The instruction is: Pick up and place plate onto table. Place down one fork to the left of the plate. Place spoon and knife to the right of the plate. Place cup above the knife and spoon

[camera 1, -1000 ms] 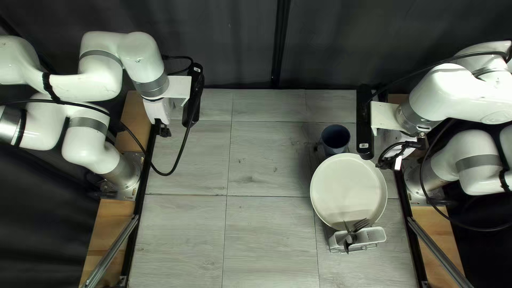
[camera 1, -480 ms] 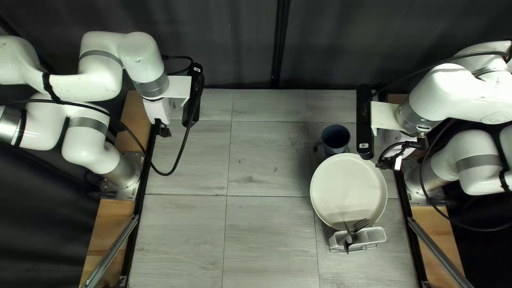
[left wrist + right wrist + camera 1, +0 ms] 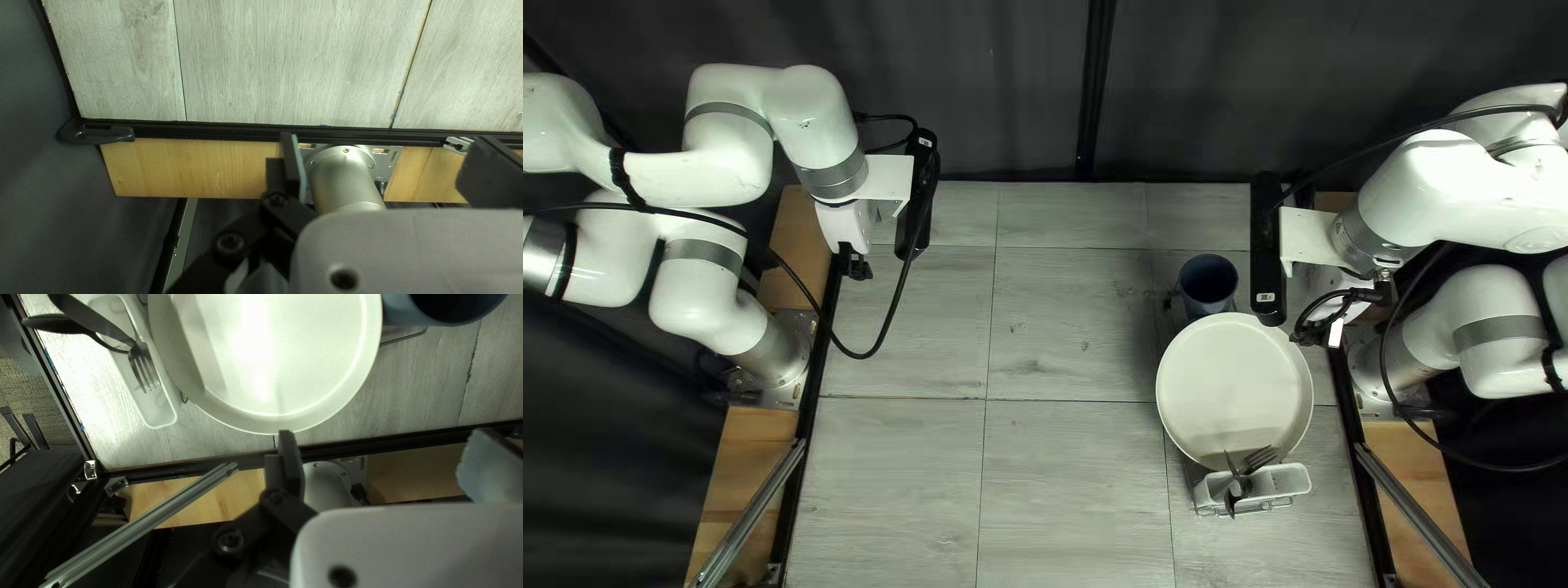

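Left gripper [image 3: 856,265] and right gripper [image 3: 1318,327] are hanging open.
Round white plate [image 3: 1233,381] is sitting between round blue cup [image 3: 1208,283] and white plastic caddy [image 3: 1292,479].

One plate [image 3: 1233,383], one cup [image 3: 1209,285], one cutlery caddy [image 3: 1289,480]

Near the right edge of the table [image 3: 1067,327] the plate counts one. Toward the far edge, one cup; toward the near right corner, one cutlery caddy. One fork [image 3: 137,353] shows clearly among the overlapping dark utensils [image 3: 61,324], whose full number cannot be told.
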{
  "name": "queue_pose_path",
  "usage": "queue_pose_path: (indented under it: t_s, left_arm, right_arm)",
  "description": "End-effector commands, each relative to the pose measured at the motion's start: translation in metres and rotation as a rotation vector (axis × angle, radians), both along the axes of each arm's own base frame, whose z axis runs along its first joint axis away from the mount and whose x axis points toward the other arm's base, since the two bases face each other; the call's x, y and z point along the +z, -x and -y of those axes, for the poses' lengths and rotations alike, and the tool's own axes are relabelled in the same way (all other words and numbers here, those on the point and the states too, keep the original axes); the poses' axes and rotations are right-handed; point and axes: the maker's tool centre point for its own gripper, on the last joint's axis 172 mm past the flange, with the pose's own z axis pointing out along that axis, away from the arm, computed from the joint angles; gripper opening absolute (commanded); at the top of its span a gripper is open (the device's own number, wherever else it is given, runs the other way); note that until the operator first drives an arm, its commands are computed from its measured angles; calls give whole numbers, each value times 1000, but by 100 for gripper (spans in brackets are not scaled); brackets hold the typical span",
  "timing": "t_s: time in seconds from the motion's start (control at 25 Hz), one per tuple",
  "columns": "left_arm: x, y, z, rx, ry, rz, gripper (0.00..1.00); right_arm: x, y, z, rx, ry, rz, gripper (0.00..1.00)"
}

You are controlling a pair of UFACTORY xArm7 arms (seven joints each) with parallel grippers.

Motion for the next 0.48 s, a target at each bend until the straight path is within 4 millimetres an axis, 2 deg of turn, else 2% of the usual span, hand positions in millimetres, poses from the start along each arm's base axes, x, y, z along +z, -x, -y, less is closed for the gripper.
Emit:
queue_pose_path:
  t_s: [0.04, 0.48]
  left_arm:
    - [0, 0, 0, 0, 0, 0, 100]
    - [0, 0, 0, 0, 0, 0, 100]
  right_arm:
    - [0, 0, 0, 0, 0, 0, 100]
    - [-2, 1, 0, 20, 20, 0, 100]
